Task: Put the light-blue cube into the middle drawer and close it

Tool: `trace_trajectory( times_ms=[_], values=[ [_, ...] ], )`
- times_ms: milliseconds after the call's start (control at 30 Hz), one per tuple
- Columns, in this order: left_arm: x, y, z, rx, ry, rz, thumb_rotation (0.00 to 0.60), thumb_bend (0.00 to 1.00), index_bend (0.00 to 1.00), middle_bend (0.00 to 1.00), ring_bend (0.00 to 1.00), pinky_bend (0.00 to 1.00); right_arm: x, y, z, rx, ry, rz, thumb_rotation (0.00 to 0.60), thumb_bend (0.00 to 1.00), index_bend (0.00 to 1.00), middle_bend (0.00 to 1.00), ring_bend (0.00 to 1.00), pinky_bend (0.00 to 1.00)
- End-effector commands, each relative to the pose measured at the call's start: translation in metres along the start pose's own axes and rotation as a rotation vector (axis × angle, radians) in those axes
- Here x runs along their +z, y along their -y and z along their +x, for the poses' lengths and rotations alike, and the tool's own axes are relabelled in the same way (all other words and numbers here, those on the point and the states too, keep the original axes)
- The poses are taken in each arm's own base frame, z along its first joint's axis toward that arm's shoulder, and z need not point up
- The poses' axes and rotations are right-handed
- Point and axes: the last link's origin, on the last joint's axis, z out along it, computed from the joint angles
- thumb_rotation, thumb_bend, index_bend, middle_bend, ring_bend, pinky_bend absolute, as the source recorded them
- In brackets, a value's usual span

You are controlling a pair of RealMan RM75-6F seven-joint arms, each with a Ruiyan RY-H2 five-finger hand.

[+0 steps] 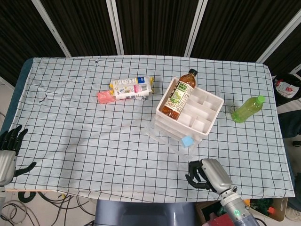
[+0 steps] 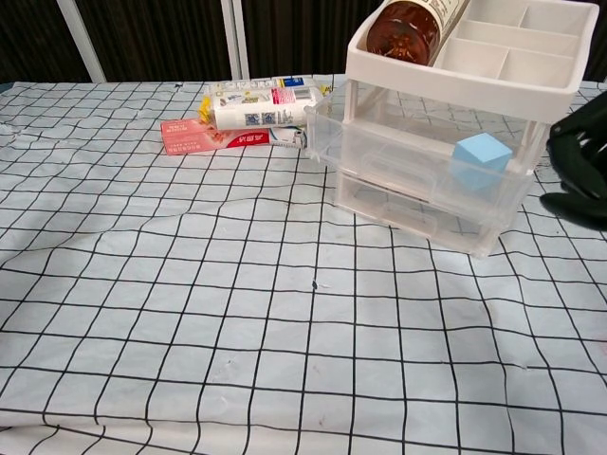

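Note:
The light-blue cube lies inside the pulled-out clear middle drawer of the white drawer unit, at the drawer's right end. My right hand hangs over the table near its front edge, well clear of the drawer, fingers loosely curved and holding nothing. My left hand sits off the table's front-left corner with its fingers spread and nothing in it.
A brown tea bottle lies on the unit's top tray. A green bottle lies to the unit's right. White snack packs and a pink pack lie at the back left.

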Motion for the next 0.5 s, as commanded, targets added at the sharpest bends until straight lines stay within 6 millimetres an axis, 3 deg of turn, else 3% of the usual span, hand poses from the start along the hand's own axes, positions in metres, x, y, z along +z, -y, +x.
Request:
trace_trajectory(
  times_ms=[33,233,500],
  values=[
    [0.000,0.000,0.000,0.000,-0.001,0.001,0.600,0.05,0.00,0.00,0.00,0.00,0.002,0.001,-0.010,0.002,0.026,0.005,0.600,0.36,0.74,0.81,0.87,0.82],
    [0.001,0.001,0.000,-0.003,0.001,0.004,0.600,0.05,0.00,0.00,0.00,0.00,0.013,0.006,-0.034,0.020,0.079,0.024,0.600,0.36,0.74,0.81,0.87,0.82],
    [0.001,0.001,0.000,-0.003,0.005,0.004,0.600,0.05,0.00,0.00,0.00,0.00,0.024,0.015,-0.050,0.051,0.108,0.032,0.600,0.36,0.74,0.81,0.87,0.82]
  ],
)
